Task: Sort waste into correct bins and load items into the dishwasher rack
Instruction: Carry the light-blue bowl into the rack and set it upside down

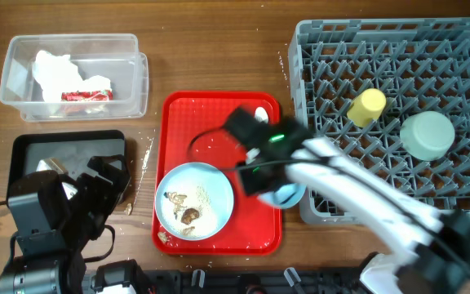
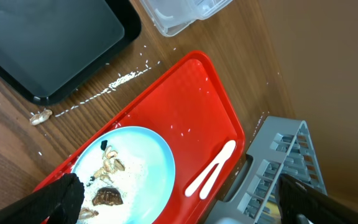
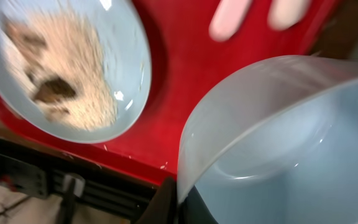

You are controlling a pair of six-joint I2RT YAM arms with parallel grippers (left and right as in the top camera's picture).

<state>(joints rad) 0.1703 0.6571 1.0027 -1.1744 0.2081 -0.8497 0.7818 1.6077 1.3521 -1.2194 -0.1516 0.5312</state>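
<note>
From above, we see the right pincer over the right edge of the red tray, with the light blue bowl right at it, between the tray and the grey rack. The yellow-green cup and the pale green dish already sit in the rack. The light blue plate, carrying food scraps, lies on the tray's near end. The clear box holds the tissue and the wrapper. The left pincer hangs over the black tray on the worktop.

In the left wrist view, we see the left pincer released, its fingers wide apart with nothing between them. Below lie the plate and the white spoon, both on the red tray. One scrap sits on the bare worktop just beside the black tray.

In the right wrist view, we find the right pincer clenched on the bowl's rim. The bowl is tilted and fills the lower right, and the plate of scraps is at upper left.
</note>
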